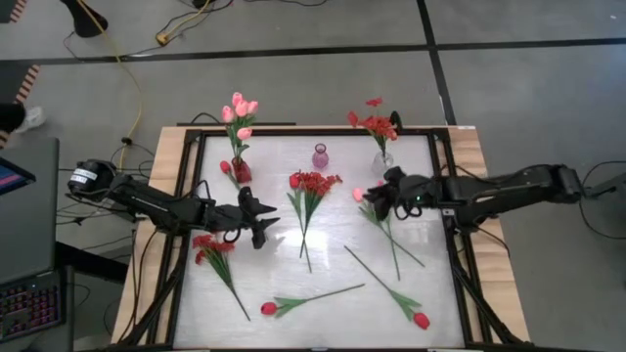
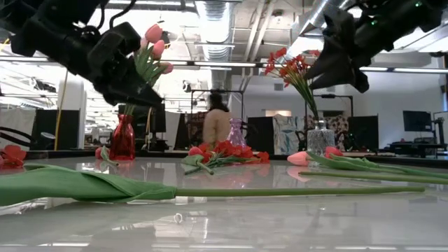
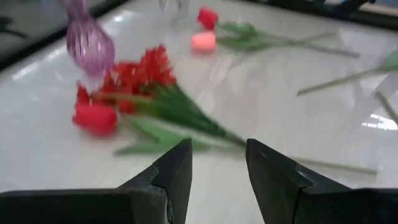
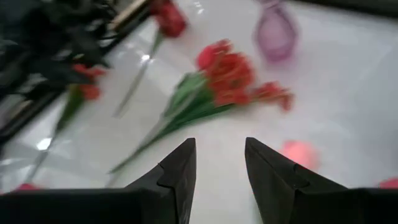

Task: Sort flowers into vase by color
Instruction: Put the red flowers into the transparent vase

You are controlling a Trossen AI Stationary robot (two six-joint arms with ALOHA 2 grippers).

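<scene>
A red vase [image 1: 240,172] holds pink tulips [image 1: 238,111]. A clear vase [image 1: 382,159] holds red blossoms [image 1: 376,123]. The purple vase [image 1: 320,155] between them holds nothing. A bunch of red flowers [image 1: 312,184] lies mid-table, also in the left wrist view [image 3: 134,78]. A pink tulip [image 1: 358,195] lies right of it. My left gripper [image 1: 264,221], open, hovers left of the bunch's stems. My right gripper [image 1: 376,202], open, hovers above the pink tulip [image 4: 299,153].
A red spray [image 1: 211,246] lies near the table's left edge. Two red tulips [image 1: 269,308] [image 1: 421,320] lie toward the near edge, their stems running up toward the middle. A dark frame [image 1: 442,176] borders the table. A person [image 2: 216,120] is in the room behind.
</scene>
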